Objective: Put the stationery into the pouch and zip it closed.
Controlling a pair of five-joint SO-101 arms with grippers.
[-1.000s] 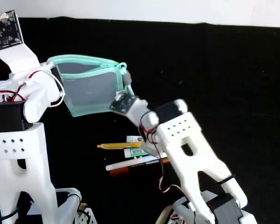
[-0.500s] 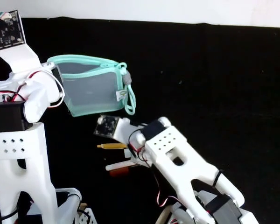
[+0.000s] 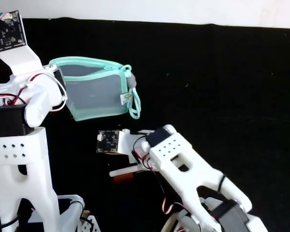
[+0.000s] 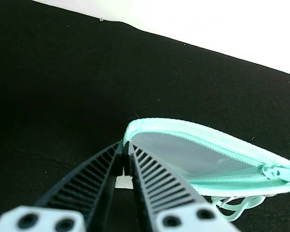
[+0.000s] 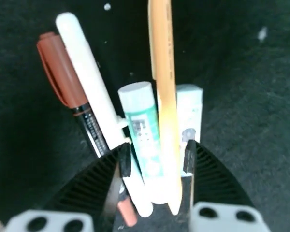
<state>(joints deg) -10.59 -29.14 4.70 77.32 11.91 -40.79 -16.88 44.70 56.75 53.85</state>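
The right arm (image 3: 183, 159) hides most stationery (image 5: 141, 121) beneath the right jaws, bar white pen (image 3: 119, 172) and brown marker (image 3: 123, 178) ends. The pouch (image 4: 203, 154) is cropped at its end far from the left jaws.

One pouch (image 3: 94, 92). Five pieces of stationery: one brown marker (image 5: 63, 79), one white pen (image 5: 87, 72), one yellow pen (image 5: 163, 72), one green-and-white tube (image 5: 142, 125) and one small pale box (image 5: 191, 108).

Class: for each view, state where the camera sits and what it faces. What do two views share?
High: fixed above the table, looking down on left arm and right arm.
Left wrist: on its arm, facing along jaws shut on the pouch.
Right wrist: on its arm, facing down between open jaws at pens.
Shared: high and left wrist both show the pouch.
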